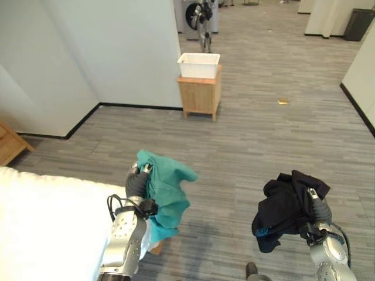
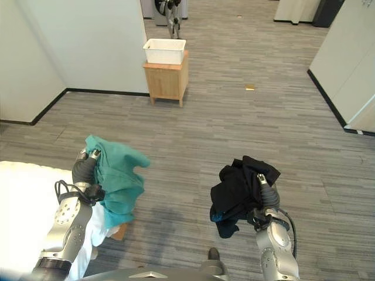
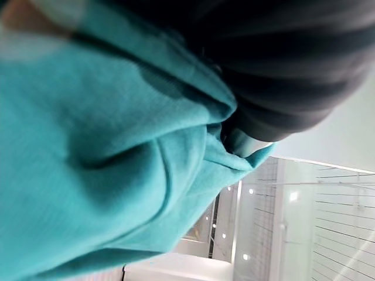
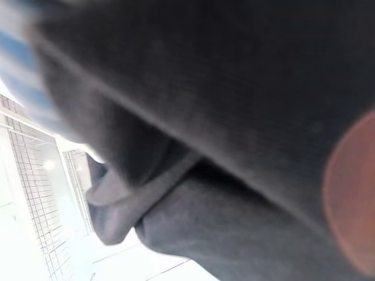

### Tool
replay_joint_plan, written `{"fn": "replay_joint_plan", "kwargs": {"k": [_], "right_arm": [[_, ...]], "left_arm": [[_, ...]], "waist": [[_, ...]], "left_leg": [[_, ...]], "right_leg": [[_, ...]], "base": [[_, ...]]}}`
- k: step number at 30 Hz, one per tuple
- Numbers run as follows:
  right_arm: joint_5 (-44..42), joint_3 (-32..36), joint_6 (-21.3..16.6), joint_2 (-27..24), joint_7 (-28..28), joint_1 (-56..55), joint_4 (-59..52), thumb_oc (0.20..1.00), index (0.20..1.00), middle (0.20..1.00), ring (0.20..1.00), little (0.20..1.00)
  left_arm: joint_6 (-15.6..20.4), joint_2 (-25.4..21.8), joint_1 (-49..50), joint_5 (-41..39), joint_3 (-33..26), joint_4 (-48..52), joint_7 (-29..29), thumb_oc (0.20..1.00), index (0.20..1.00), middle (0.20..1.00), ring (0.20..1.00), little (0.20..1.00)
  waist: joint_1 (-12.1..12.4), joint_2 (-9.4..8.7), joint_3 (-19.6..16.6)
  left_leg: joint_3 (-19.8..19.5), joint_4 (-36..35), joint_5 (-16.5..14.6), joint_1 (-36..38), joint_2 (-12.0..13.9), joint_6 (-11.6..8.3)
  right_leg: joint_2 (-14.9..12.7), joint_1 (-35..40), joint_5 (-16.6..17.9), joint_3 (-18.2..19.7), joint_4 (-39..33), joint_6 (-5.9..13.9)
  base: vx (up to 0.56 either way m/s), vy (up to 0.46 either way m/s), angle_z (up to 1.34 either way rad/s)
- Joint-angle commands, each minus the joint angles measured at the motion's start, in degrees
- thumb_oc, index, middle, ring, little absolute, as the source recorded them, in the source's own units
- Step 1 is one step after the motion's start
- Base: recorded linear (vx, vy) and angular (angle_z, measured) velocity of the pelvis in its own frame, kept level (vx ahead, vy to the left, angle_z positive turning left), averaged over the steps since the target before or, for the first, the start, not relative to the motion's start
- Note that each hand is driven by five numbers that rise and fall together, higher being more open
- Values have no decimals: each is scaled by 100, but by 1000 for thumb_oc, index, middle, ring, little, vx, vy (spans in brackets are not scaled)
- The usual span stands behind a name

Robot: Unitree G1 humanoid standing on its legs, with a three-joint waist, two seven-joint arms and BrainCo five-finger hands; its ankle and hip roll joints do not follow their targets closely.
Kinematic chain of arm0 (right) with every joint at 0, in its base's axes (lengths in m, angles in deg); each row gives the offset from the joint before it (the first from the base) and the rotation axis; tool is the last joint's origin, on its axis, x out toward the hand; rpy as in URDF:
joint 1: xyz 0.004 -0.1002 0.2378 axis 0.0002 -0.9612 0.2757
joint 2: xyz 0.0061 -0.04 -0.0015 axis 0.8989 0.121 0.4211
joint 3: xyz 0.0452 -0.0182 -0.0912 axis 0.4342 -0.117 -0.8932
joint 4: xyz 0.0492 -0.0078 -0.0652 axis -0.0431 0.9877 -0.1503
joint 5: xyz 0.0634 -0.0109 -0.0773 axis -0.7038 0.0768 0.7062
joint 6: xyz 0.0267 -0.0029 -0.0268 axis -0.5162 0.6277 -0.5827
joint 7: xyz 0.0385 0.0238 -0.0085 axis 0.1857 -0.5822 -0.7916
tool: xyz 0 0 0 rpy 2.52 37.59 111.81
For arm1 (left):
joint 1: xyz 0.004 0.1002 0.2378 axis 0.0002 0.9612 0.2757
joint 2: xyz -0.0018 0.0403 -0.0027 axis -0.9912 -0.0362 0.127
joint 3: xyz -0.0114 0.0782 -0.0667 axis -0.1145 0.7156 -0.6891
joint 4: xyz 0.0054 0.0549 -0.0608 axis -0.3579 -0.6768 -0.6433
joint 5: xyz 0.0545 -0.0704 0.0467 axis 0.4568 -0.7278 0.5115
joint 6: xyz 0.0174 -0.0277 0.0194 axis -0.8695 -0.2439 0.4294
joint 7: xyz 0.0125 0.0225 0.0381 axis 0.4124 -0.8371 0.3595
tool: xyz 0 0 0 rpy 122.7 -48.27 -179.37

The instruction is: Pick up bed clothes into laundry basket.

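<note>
Left hand (image 1: 136, 181) is raised at the left, just beside the white bed (image 1: 47, 228) edge, fingers curled into a teal garment (image 1: 167, 190). The fabric is a soft matte knit, bunched at the grip and hanging in loose folds down past the wrist; the lower edge drapes near the bed corner. In the left wrist view the teal cloth (image 3: 99, 164) shows a fine ribbed weave with deep creases, pressed right up against the dark ribbed cover.

Right hand (image 2: 265, 188) is raised at the right over bare floor, curled round a black garment (image 2: 237, 193). That one is a crumpled dark wad, heavier-looking, hanging in a lump to the hand's left with a small blue patch at the lower edge. In the right wrist view the black cloth (image 4: 222, 117) has a fine knit surface with thick rolled folds.

Both garments are off the bed and held in the air, well apart from each other.

The laundry basket (image 1: 198, 65) is a white rectangular plastic tub with smooth walls, sitting on a small boxy light-wood cabinet (image 1: 200, 96), well ahead of both hands by the white wall corner. The floor (image 1: 263, 140) is grey wood-grain planks.
</note>
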Motion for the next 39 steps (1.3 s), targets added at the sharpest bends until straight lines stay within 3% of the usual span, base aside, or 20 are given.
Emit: {"fn": "replay_joint_plan", "kwargs": {"k": [1,6,14,15,16,17,22,23,25,26,27,28,31,34,35,37,38,39], "right_arm": [[-40,427,-386,-52,-6,377,-410,200,200,200,200,200],[24,364,-354,-21,-49,367,-361,200,200,200,200,200],[340,-128,-311,-540,-176,1182,-618,200,200,200,200,200],[343,-145,-279,-572,-219,1193,-693,200,200,200,200,200],[354,-141,-207,-619,-295,1146,-799,200,200,200,200,200],[377,-144,-192,-620,-295,1121,-845,200,200,200,200,200],[468,-64,-157,-517,-261,932,-794,200,200,200,200,200],[450,19,-124,-449,-239,803,-717,200,200,200,200,200],[354,180,-145,-375,-219,614,-607,200,200,200,200,200],[352,180,-147,-374,-222,605,-609,200,200,200,200,200],[321,323,-182,-343,-207,418,-617,200,200,200,200,200],[303,361,-203,-324,-213,358,-629,200,200,200,200,200],[304,434,-222,-277,-251,222,-633,200,200,200,200,200],[288,407,-244,-353,-276,212,-590,200,200,200,200,200],[236,399,-234,-392,-299,207,-585,200,200,200,200,200],[131,281,-241,-503,-311,301,-492,200,200,200,200,200],[25,241,-277,-562,-266,416,-490,200,200,200,200,200],[-111,253,-339,-591,-259,464,-526,200,200,200,200,200]], "left_arm": [[330,-296,-339,223,-194,243,27,200,200,200,200,200],[329,-259,-233,209,-276,253,27,200,200,200,200,200],[420,-457,-473,233,-510,244,-185,200,200,200,200,200],[419,-481,-485,238,-551,259,-207,200,200,200,200,200],[404,-537,-490,270,-610,270,-234,200,200,200,200,200],[407,-562,-494,275,-622,281,-244,200,200,200,200,200],[394,-649,-495,355,-690,269,-263,200,200,200,200,200],[399,-680,-482,377,-734,269,-262,200,200,200,200,200],[420,-669,-499,343,-777,260,-269,200,200,200,200,200],[424,-672,-496,341,-773,255,-268,200,200,200,200,200],[432,-637,-552,325,-765,155,-266,200,200,200,200,200],[420,-632,-601,360,-754,75,-262,200,200,200,200,200],[447,-594,-627,449,-715,11,-208,200,200,200,200,200],[468,-508,-645,366,-663,12,-178,200,200,200,200,200],[440,-474,-564,336,-668,5,-158,200,200,200,200,200],[417,-383,-519,233,-649,-38,-176,200,200,200,200,200],[379,-345,-520,117,-666,-14,-176,200,200,200,200,200],[377,-342,-517,0,-643,32,-137,200,200,200,200,200]], "waist": [[-14,-35,216],[38,-44,187],[284,-113,202],[301,-110,231],[260,-77,385],[246,-56,493],[122,93,744],[-23,94,763],[-216,25,767],[-227,53,771],[-430,15,738],[-507,-44,703],[-604,-40,577],[-661,-24,418],[-680,44,351],[-618,30,321],[-550,-51,355],[-466,-170,472]], "left_leg": [[-315,631,-386,-462,-563,564],[-300,552,-384,-417,-582,575],[-265,613,-471,-455,-650,653],[-267,664,-517,-464,-657,700],[-260,726,-607,-390,-685,840],[-232,741,-623,-344,-707,904],[-166,671,-734,-62,-659,996],[-145,553,-832,174,-604,907],[-271,446,-959,468,-605,768],[-282,437,-971,491,-570,762],[-404,333,-1129,817,-472,574],[-397,299,-1183,958,-444,478],[-405,324,-1279,1276,-231,271],[-540,963,-948,1234,34,42],[-578,1377,-569,1127,216,-94],[-712,2921,618,617,451,-144],[-703,3787,1040,237,556,-127],[-683,4492,1166,-205,613,-14]], "right_leg": [[152,130,-1181,-493,993,-157],[136,180,-1127,-490,878,-128],[-5,60,-1041,-506,1057,1],[-57,-87,-1039,-470,1378,26],[-148,-509,-609,-388,2398,168],[-187,-778,-307,-321,2957,211],[-307,-1523,-75,-427,4015,221],[-357,-1946,-139,-540,3697,210],[-281,-2128,-201,-508,2836,202],[-254,-2077,-202,-543,2795,203],[-83,-2052,-136,-548,1451,230],[-71,-2136,-59,-609,1058,280],[-53,-2086,196,-1168,484,333],[34,-1844,232,-1243,723,129],[212,-1763,59,-1304,802,-27],[512,-1376,-265,-1200,949,-384],[592,-1122,-417,-1225,945,-583],[663,-885,-570,-1169,913,-780]], "base": [[0,0,0],[35,21,-1],[-3,27,-1],[-10,119,-1],[-21,167,-3],[-30,139,-4],[89,94,-33],[305,-47,-4],[363,-80,42],[495,-171,36],[505,-199,-8],[634,-262,-10],[480,-228,34],[482,-285,51],[486,-345,1],[510,-425,18],[536,-560,-13],[475,-555,-51]]}}
